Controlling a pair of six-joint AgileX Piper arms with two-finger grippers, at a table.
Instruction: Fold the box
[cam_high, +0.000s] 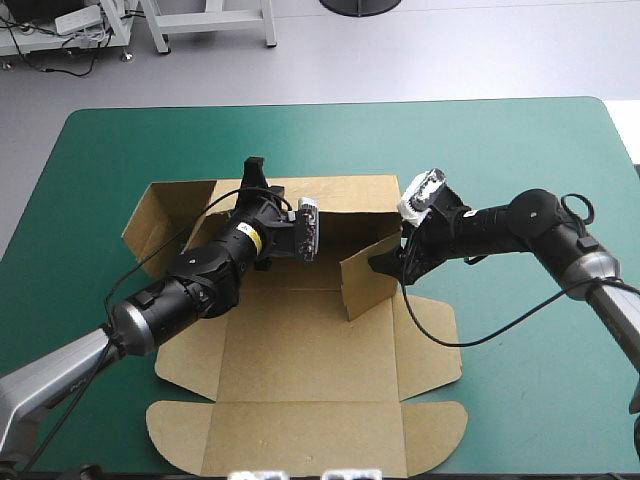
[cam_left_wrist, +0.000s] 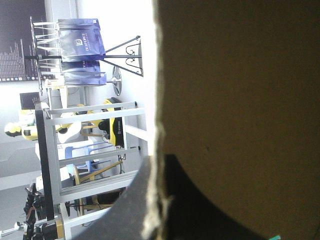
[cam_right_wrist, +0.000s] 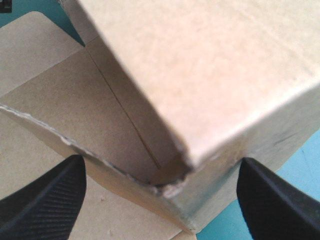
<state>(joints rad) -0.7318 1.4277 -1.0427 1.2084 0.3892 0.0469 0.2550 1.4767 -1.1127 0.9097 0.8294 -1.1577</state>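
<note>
The brown box (cam_high: 300, 400) lies in the middle of the teal-green table, its lid and front flaps flat toward the near edge. The back wall (cam_high: 345, 195) and the right side wall (cam_high: 368, 275) stand raised. My left gripper (cam_high: 255, 172) reaches over the box's left half to the back wall's top edge. In the left wrist view it (cam_left_wrist: 159, 167) is shut on the board (cam_left_wrist: 240, 100), one black finger on each side. My right gripper (cam_high: 386, 262) is at the raised right wall's outer corner. It (cam_right_wrist: 160, 165) is open, with the box's corner (cam_right_wrist: 200, 65) between the fingers.
A side flap (cam_high: 165, 215) juts out at the box's far left, partly lifted. Bare teal-green cover (cam_high: 540, 380) surrounds the box, widest at the right and along the far edge.
</note>
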